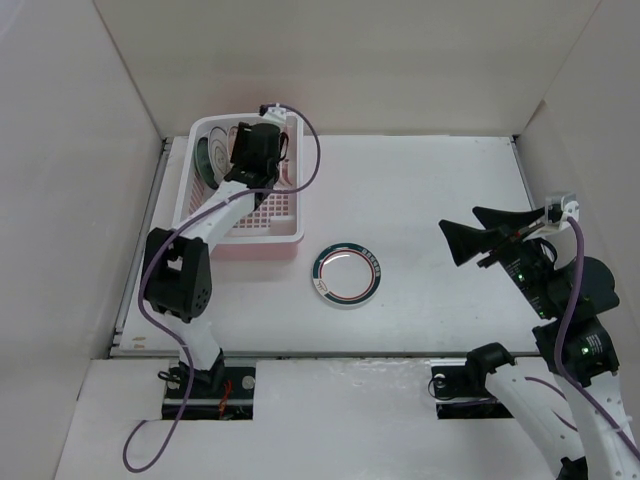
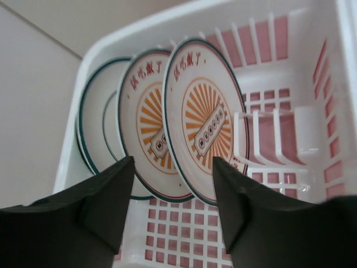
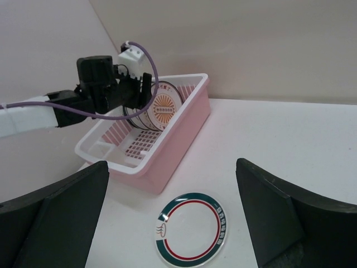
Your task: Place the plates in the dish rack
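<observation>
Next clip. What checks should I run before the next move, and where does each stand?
1. The left gripper open, holding nothing: ok.
2. The sunburst plates upright in the rack: ok.
3. Spare tines free beside them: ok.
4. The green-rimmed plate flat on the table, unobstructed: ok.
5. The right gripper open, facing it: ok.
6. Number of plates racked: cannot tell, rear ones overlap.

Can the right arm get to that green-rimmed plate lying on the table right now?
Probably yes. The green-rimmed plate lies flat in the open, the right hand is open off to its side, and nothing sits between them.
</observation>
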You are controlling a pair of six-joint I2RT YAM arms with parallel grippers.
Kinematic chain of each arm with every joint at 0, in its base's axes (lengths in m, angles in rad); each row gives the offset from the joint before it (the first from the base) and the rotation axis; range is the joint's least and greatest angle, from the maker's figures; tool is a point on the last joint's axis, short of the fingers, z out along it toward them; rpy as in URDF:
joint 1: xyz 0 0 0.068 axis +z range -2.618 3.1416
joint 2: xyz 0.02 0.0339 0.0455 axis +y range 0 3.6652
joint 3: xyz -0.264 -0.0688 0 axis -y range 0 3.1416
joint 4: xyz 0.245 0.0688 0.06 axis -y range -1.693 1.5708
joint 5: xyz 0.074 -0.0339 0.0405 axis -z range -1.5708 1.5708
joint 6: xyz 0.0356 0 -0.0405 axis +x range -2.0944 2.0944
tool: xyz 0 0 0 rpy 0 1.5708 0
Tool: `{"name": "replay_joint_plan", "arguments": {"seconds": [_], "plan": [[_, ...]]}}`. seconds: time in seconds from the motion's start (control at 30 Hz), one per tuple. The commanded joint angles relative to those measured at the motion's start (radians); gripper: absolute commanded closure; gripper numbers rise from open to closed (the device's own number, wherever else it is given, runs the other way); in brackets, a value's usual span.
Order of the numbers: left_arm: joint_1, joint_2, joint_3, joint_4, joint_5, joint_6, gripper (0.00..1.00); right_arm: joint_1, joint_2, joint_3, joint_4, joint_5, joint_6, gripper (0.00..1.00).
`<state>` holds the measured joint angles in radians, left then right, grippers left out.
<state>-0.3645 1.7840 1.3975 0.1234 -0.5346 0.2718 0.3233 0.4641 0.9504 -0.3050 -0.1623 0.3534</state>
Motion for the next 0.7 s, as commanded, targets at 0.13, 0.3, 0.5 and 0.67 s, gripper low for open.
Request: {"name": "replay_joint_plan", "arguments": {"seconds": [0.13,0.3,0.5,0.67], "plan": [[-0.022,-0.104,0.130,-0.050,-0.031,-0.016,0.33,0.011,-0.008,-0.008,0.058,0.001,-0.014,0.00],[-0.091,-0.187,0.175,-0.100,-0.056,-0.051,0.11,0.011,0.039,-0.018,0.067,0.001,-0.014,0.00],[-0.155,-0.355,0.344,-0.410,0.088,-0.357,0.00,0.011,0.191,-0.133,0.121,-0.081,0.021,0.00],[-0.212,-0.610,0.164,-0.412,0.252,-0.476,0.00,0.011,0.316,-0.320,0.251,-0.111,0.100,0.00]]}}
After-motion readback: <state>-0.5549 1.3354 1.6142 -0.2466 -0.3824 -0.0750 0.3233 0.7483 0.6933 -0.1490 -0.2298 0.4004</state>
